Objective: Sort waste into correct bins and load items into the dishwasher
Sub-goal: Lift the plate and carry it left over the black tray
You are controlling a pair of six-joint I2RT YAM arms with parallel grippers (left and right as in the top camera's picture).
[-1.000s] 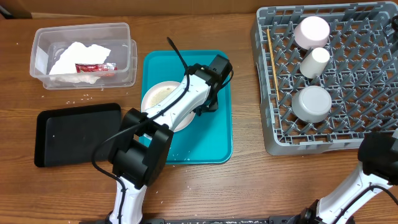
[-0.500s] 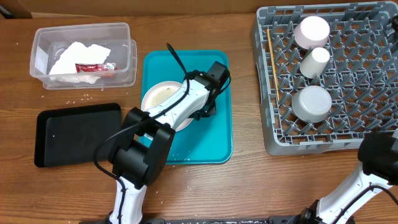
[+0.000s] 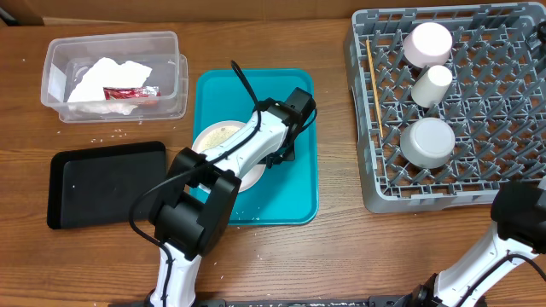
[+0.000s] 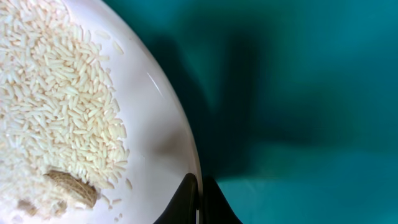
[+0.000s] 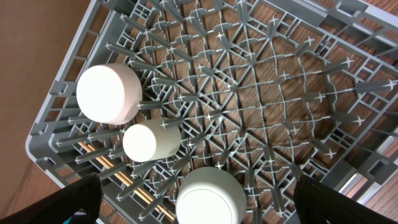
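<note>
Starting with the left gripper (image 4: 198, 186): clamped onto the right-hand rim of the large white plate (image 3: 213, 136), with a finger on each side of the thin edge, going by the wrist view. Makes sense to grab it by the rim, given how flat it sits on the teal tray (image 3: 299, 192), with no way to get underneath. Also keeps the fingers clear of the rice (image 4: 56, 87) and that brownish food scrap (image 4: 71, 188) heaped further in. Probably gripped like this to carry it off and tip the leftovers into a bin before racking. Best kept level until then, or grains all over the counter (image 3: 341, 247).

Over at far left in the clear tub (image 3: 60, 60): crumpled napkin (image 3: 102, 75) and red wrapper (image 3: 130, 92) already in, so the dry waste looks sorted. Black tray (image 3: 107, 183) just in front of it, likely meant for the food.

Right gripper (image 5: 196, 186): spread wide, holding nothing, hanging above the dish rack (image 3: 503, 111). Racked along the left side: small dish (image 3: 426, 43), cup (image 3: 432, 83), grey bowl (image 3: 428, 141), plus chopsticks (image 3: 373, 85) lying by the left wall. Looks like just the plate left to load.
</note>
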